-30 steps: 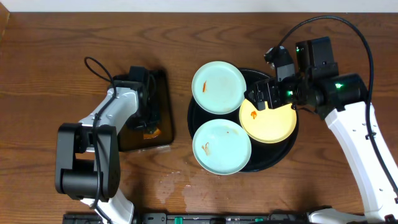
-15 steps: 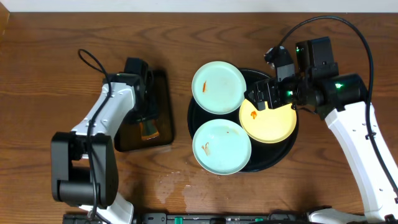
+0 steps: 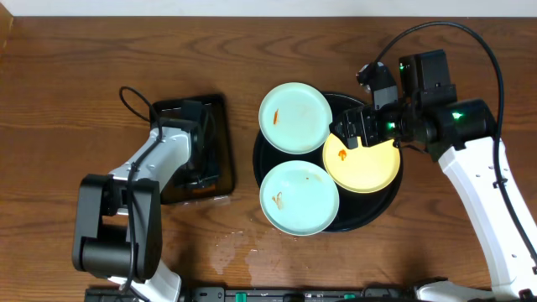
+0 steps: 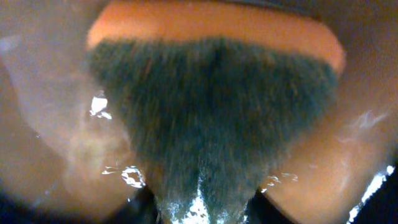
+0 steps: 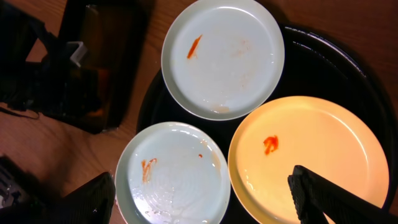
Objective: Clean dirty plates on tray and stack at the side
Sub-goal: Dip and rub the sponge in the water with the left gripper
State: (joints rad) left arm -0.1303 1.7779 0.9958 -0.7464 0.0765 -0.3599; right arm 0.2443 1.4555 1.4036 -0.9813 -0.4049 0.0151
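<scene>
Three dirty plates lie on the round black tray [image 3: 375, 206]: a mint-blue plate [image 3: 294, 117] at the back, a mint-blue plate [image 3: 299, 199] at the front and a yellow plate [image 3: 362, 164] on the right, each with orange smears. My right gripper [image 3: 352, 130] hangs open above them; in the right wrist view its jaws [image 5: 208, 199] straddle the front mint plate [image 5: 171, 174] and the yellow plate [image 5: 305, 155]. My left gripper [image 3: 198, 164] is down in the rectangular tray, closing on an orange and dark green sponge [image 4: 211, 112] that fills the left wrist view.
A smaller dark rectangular tray [image 3: 220, 126] holding brownish liquid stands left of the round tray. A patch of spilled water [image 3: 243, 247] lies on the wooden table near the front edge.
My left arm has shifted and turned over the rectangular tray and now covers the sponge that showed half a second ago. The right arm and the plates have not moved.
</scene>
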